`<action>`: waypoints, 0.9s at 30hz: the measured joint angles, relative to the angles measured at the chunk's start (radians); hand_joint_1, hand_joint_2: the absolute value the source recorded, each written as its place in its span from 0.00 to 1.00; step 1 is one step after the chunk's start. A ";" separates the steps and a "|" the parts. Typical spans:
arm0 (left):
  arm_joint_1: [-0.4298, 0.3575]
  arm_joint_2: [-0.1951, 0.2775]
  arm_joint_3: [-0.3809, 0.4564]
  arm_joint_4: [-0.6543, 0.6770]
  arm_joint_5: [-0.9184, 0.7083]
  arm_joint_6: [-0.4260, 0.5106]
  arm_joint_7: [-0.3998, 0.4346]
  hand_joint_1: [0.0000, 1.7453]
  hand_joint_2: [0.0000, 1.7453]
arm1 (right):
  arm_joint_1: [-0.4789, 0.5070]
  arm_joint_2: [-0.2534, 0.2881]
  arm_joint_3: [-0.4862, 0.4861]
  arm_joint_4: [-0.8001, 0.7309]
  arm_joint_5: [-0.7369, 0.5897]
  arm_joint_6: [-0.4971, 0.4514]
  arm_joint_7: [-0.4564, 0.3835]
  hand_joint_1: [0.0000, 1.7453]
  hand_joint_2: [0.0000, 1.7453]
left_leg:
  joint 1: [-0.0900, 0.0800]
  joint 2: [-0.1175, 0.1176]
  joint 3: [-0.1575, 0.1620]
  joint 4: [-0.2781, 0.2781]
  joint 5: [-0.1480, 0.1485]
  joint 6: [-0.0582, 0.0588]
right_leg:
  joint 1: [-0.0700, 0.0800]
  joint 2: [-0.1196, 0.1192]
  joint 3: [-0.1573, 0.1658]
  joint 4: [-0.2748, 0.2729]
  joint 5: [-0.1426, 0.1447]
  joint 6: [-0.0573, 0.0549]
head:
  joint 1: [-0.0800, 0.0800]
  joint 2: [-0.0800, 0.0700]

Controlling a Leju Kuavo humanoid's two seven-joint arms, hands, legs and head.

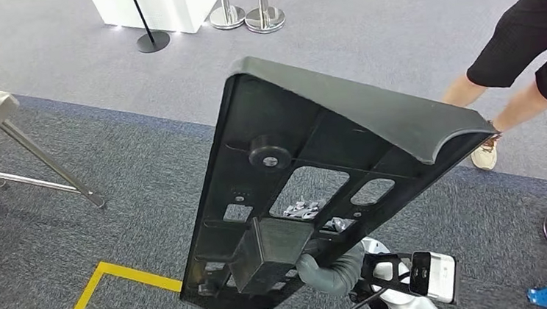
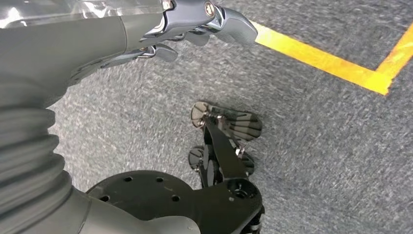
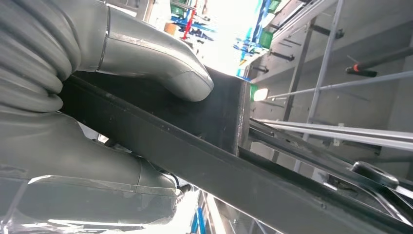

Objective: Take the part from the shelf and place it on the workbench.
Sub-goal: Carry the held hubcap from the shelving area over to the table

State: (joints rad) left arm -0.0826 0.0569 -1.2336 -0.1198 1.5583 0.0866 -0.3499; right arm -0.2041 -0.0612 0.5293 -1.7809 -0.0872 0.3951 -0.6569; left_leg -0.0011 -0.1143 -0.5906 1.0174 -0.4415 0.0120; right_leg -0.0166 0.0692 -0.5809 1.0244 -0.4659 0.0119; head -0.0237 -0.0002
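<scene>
carrying looks like the step in hand: our right hand [image 1: 331,266] grips the part [image 1: 317,188], a long black moulded panel, by the middle of its long edge, thumb [image 3: 160,63] pressed flat on one face, so the panel stands up across the centre of the head view. we judge the grip sits near the middle of the panel's length, so we should keep the wrist steady, turn slowly and lower the long edge first once the surface is under it. our left hand [image 2: 195,24] hangs at the upper left of its wrist view, holding nothing, fingers loosely curled.

below is grey carpet with yellow floor tape [image 1: 111,282] at lower left, a steel frame [image 1: 4,139] at far left, and a person's legs [image 1: 514,69] at upper right. we cannot pick out the workbench.
</scene>
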 joint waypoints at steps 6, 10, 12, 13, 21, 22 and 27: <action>0.001 -0.005 -0.004 0.000 0.000 -0.002 0.000 0.00 1.00 | 0.000 0.000 -0.008 0.000 -0.001 0.008 -0.002 1.00 1.00 | 0.006 0.089 -0.077 0.155 -0.087 -0.032 | 0.005 -0.071 0.013 -0.023 0.007 -0.032 | -0.006 0.000; 0.003 -0.008 -0.006 0.000 0.000 -0.007 -0.001 0.00 1.00 | 0.001 0.000 -0.009 0.001 0.002 0.008 0.004 1.00 1.00 | 0.014 0.112 -0.120 0.247 -0.099 -0.040 | 0.010 -0.122 0.017 -0.022 0.000 -0.033 | -0.006 0.000; 0.003 -0.008 -0.006 0.000 0.001 -0.010 -0.001 0.00 1.00 | 0.000 0.000 -0.010 0.000 0.004 0.005 0.008 1.00 1.00 | 0.011 0.144 -0.047 0.107 -0.036 -0.035 | 0.012 -0.144 0.024 -0.022 -0.005 -0.028 | -0.006 0.000; 0.001 -0.008 -0.007 0.000 0.001 -0.010 -0.002 0.00 1.00 | 0.000 0.000 -0.011 -0.001 0.004 0.003 0.009 1.00 1.00 | 0.007 0.161 -0.016 0.047 -0.016 -0.028 | 0.014 -0.154 0.027 -0.021 -0.008 -0.024 | -0.006 0.000; 0.002 -0.015 -0.007 0.000 0.002 -0.009 -0.003 0.00 1.00 | -0.005 0.000 -0.017 -0.001 -0.002 0.012 0.009 1.00 1.00 | 0.003 0.112 0.014 -0.021 0.002 0.020 | 0.010 -0.098 -0.029 0.127 -0.102 0.011 | -0.001 0.000; 0.001 -0.015 -0.008 0.000 0.002 -0.008 -0.003 0.00 1.00 | -0.005 0.000 -0.018 -0.001 -0.002 0.013 0.010 1.00 1.00 | 0.003 0.101 0.013 -0.020 0.003 0.022 | 0.009 -0.084 -0.065 0.197 -0.129 0.012 | -0.001 0.000; 0.001 -0.018 -0.013 0.000 -0.004 -0.012 -0.004 0.00 1.00 | -0.018 0.001 -0.018 0.000 -0.006 0.010 0.029 1.00 1.00 | 0.004 0.032 0.015 -0.012 -0.001 0.018 | 0.001 -0.048 -0.053 0.124 -0.039 0.011 | 0.000 0.000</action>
State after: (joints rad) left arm -0.0819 0.0388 -1.2463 -0.1198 1.5547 0.0745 -0.3544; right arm -0.2221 -0.0605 0.5112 -1.7813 -0.0927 0.4047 -0.6283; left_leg 0.0030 -0.0826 -0.5755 1.0054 -0.4422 0.0301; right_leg -0.0158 0.0208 -0.6341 1.1484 -0.5047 0.0229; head -0.0234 -0.0003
